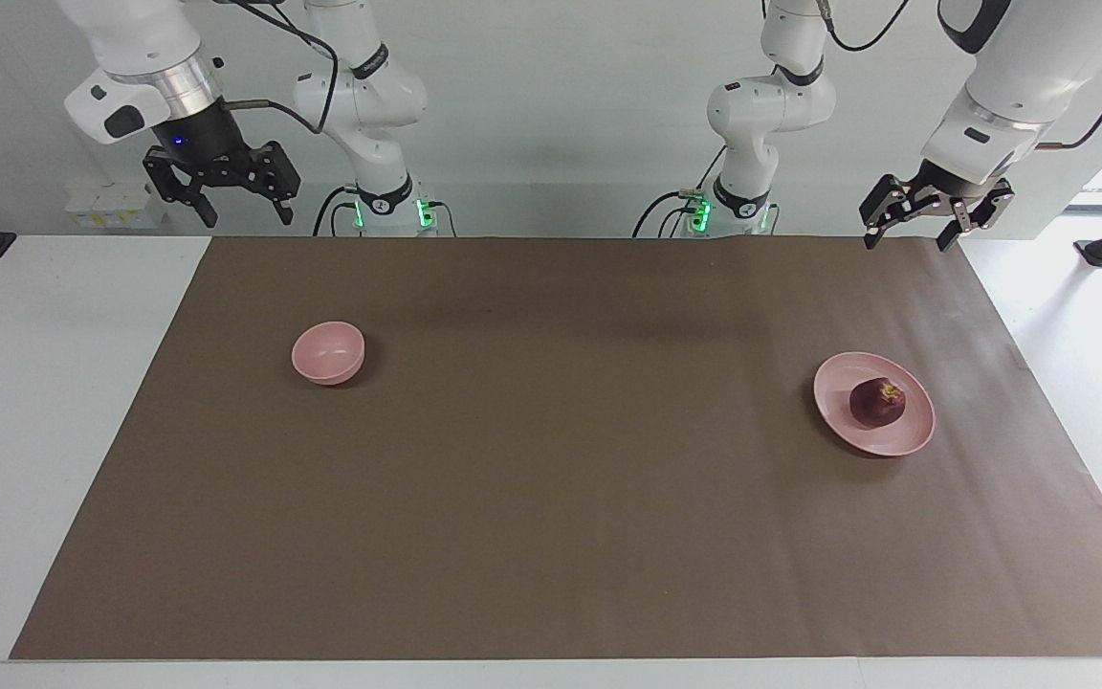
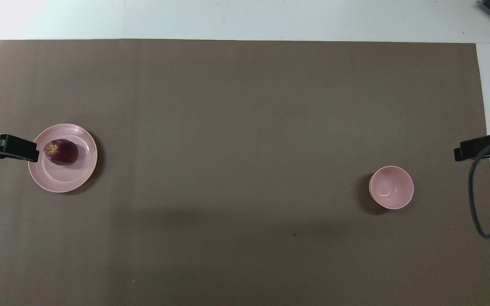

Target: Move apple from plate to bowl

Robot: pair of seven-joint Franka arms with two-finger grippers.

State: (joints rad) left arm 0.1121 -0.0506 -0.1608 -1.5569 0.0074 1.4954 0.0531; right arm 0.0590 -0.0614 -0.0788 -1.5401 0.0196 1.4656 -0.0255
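Note:
The dark maroon apple [image 1: 877, 401] lies on the wide pink plate [image 1: 836, 385] toward the left arm's end of the table; both also show in the overhead view, the apple [image 2: 61, 151] on the plate [image 2: 64, 180]. The small deep pink bowl [image 1: 328, 352] stands empty toward the right arm's end, and shows from above [image 2: 391, 187]. My left gripper [image 1: 910, 237] is open and empty, raised over the mat's edge by the robots; its tip [image 2: 28, 152] shows beside the plate's rim. My right gripper [image 1: 245, 212] is open and empty, raised at the right arm's end [image 2: 462, 152].
A brown mat [image 1: 551, 478] covers most of the white table [image 1: 54, 383]. A grey cable [image 2: 483, 212] hangs in a loop from the right arm. Small white boxes [image 1: 116, 206] stand at the table's edge near the right arm.

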